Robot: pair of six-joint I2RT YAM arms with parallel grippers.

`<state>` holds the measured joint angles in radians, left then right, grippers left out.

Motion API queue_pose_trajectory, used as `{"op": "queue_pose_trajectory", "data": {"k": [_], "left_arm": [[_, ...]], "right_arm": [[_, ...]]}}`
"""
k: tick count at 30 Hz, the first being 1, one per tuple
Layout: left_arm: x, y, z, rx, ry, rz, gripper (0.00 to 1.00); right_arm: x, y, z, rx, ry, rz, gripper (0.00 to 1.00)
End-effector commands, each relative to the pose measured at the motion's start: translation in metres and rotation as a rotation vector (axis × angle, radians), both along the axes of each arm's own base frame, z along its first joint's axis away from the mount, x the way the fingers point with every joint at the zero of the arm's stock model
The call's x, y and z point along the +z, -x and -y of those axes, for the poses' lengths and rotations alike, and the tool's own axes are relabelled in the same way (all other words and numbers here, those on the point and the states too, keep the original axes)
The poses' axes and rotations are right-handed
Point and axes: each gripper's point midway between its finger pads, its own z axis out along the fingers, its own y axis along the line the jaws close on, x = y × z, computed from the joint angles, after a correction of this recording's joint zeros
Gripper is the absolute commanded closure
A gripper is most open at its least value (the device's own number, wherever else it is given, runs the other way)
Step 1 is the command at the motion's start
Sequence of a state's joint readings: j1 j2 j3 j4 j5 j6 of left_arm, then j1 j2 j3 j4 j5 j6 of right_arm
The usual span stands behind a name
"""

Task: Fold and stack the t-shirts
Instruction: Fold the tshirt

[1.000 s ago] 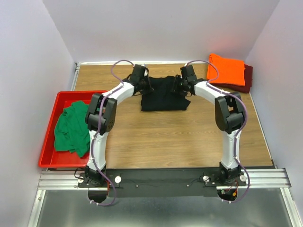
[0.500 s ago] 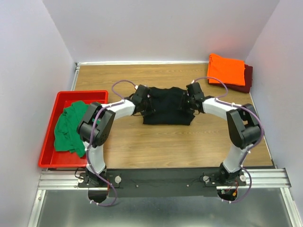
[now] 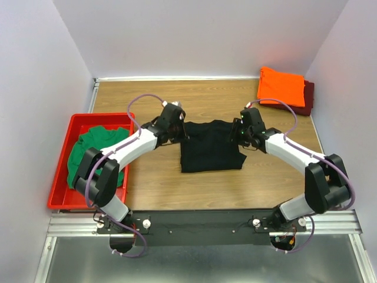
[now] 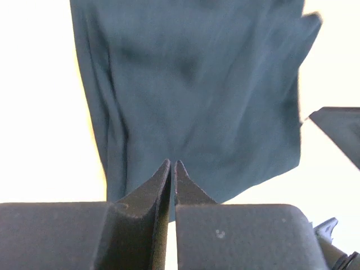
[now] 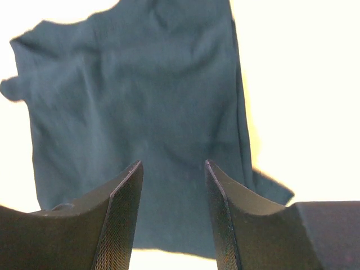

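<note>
Black t-shirt (image 3: pixel 211 150) — folded — lies between left claw (image 3: pixel 180 131) and right claw (image 3: pixel 239 135).

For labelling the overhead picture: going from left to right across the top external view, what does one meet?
Red tray holding the green t-shirt, left gripper, black t-shirt, right gripper, orange t-shirt lying on the maroon t-shirt.

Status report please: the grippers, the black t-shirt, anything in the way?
Left fingers nearly shut, right fingers open, both at black t-shirt. Shirt lies folded, flat. Nothing lying on it.
</note>
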<state>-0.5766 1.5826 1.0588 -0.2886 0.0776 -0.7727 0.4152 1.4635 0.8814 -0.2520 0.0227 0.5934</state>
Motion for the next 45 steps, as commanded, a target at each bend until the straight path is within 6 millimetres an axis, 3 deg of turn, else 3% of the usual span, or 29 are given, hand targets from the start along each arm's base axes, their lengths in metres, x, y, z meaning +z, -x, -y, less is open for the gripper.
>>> {"op": "queue_pose_trajectory", "data": {"k": [1,7,15,27,45], "left_arm": [[0.009,-0.029,-0.022,0.028,-0.108,0.053,0.87],[-0.01,-0.048,-0.039,0.059,-0.222,0.032,0.87],[-0.02,-0.066,-0.034,0.057,-0.229,0.026,0.81],[-0.037,-0.078,-0.024,0.047,-0.197,0.004,0.76],[-0.026,-0.089,-0.017,0.021,-0.101,0.035,0.76]], "right_arm": [[0.004,-0.03,0.01,-0.063,0.079,0.03,0.45],[-0.007,-0.064,0.013,-0.095,0.132,0.025,0.45],[-0.009,-0.088,0.024,-0.133,0.149,0.028,0.45],[-0.014,-0.094,0.025,-0.132,0.156,0.022,0.45],[-0.018,-0.096,0.024,-0.13,0.157,0.013,0.45]]}}
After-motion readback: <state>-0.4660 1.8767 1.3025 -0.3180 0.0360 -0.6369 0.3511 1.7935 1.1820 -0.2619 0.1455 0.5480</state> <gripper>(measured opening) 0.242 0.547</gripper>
